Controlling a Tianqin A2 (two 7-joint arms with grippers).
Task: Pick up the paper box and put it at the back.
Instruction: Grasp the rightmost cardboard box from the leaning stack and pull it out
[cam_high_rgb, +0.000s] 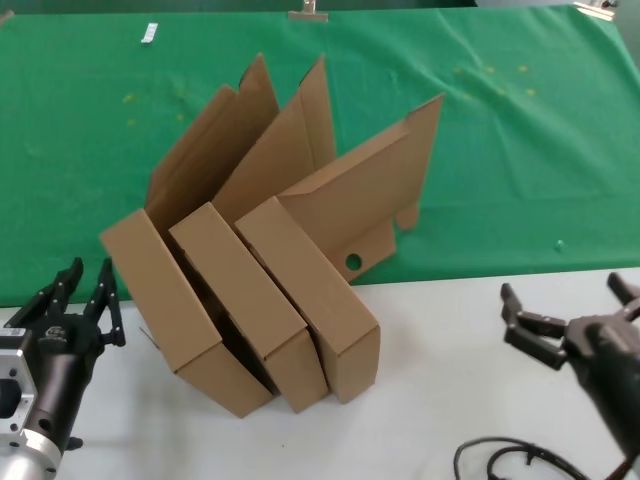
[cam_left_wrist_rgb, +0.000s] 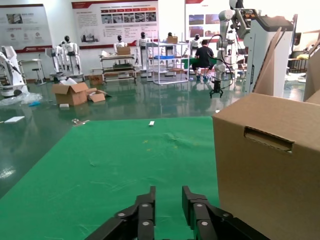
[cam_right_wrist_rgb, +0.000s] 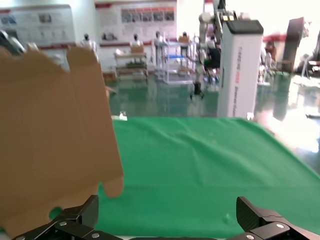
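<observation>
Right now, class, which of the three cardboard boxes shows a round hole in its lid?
The rightmost paper box, nearest the right gripper: its lid has a round hole showing green; the other two show none.

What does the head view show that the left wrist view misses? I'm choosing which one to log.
Only the head view: three paper boxes side by side, the white tabletop, and the open right gripper. Only the left wrist view: a slot in the nearest box's wall. Both: the green cloth and the left gripper, open.
</observation>
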